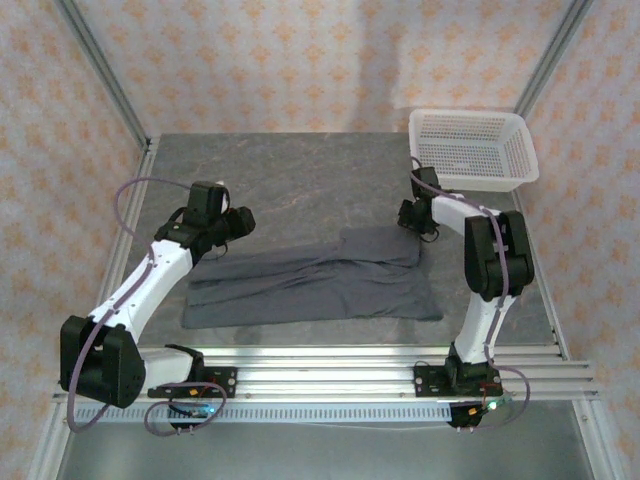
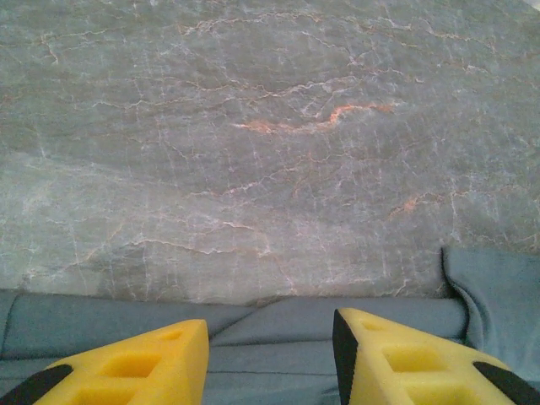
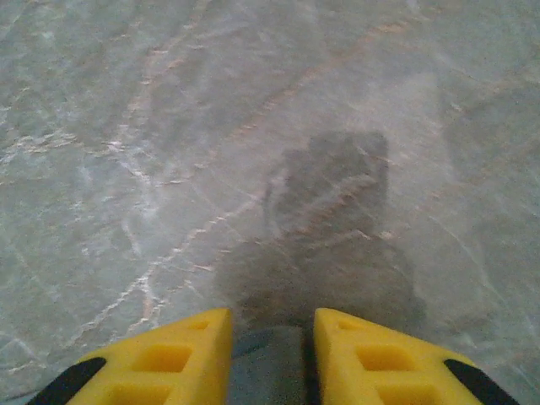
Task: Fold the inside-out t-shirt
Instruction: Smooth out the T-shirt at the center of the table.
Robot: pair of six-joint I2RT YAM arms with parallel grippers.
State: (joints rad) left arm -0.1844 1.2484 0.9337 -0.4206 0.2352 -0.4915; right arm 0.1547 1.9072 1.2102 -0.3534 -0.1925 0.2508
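**A:** What was the biggest thing there?

**B:** The grey veined table (image 1: pixel 300 180). It lay bare ahead of both sets of fingertips.

**A:** And the inside-out t-shirt (image 1: pixel 320 285)?

**B:** It was spread flat in a wide band between the two arms. Its far edge ran under the left gripper (image 2: pixel 270 325), and a fold rose just to the right of those fingers. Its far right corner sat at the right gripper (image 3: pixel 270 316).

**A:** The basket?

**B:** The white mesh basket (image 1: pixel 475 182) stood beyond the right gripper, apart from the shirt.

**A:** How did the jaws stand?

**B:** The left ones were well apart and held nothing, with the cloth lying loose below them. The right ones were narrow, with a strip of grey cloth in the gap. I couldn't tell whether they pinched it.
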